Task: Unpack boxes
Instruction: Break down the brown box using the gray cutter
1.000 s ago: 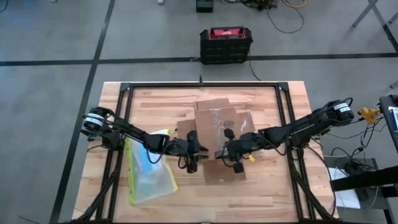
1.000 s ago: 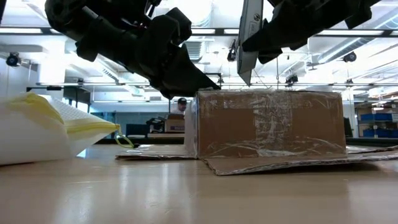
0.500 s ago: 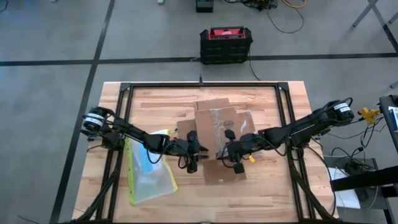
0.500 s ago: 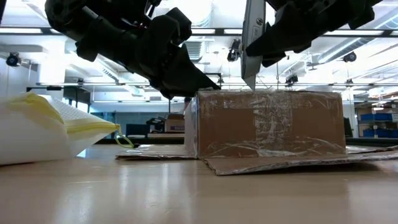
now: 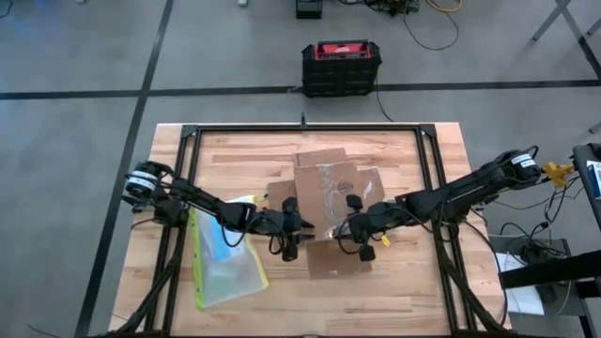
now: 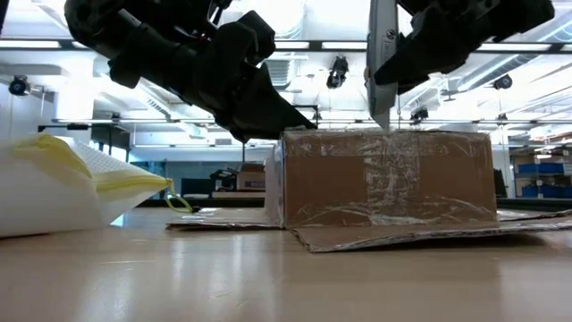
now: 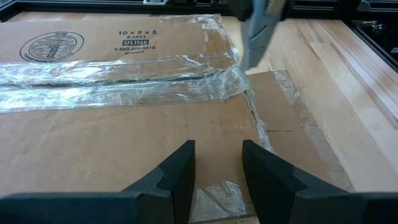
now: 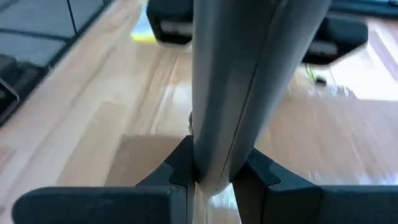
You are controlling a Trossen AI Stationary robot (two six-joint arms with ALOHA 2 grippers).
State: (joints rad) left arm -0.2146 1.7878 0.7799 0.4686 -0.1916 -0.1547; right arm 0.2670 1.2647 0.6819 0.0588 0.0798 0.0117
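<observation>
On my left the pouch [image 5: 223,260] lies clear of the job. My left gripper [image 5: 289,235] hangs part-open and empty at the carton's [image 5: 331,202] near-left edge, mid-table. My right gripper [image 5: 362,235] is clamped on a grey blade tool [image 6: 382,63] poised tip-down over the taped top. I'd guess the seam comes next: left gripper steadying, shallow cut along the tape [image 7: 118,71]

Both arms crowd the carton [image 5: 329,192] top; pouch [image 5: 223,263] (left side) lies clear of it.
</observation>
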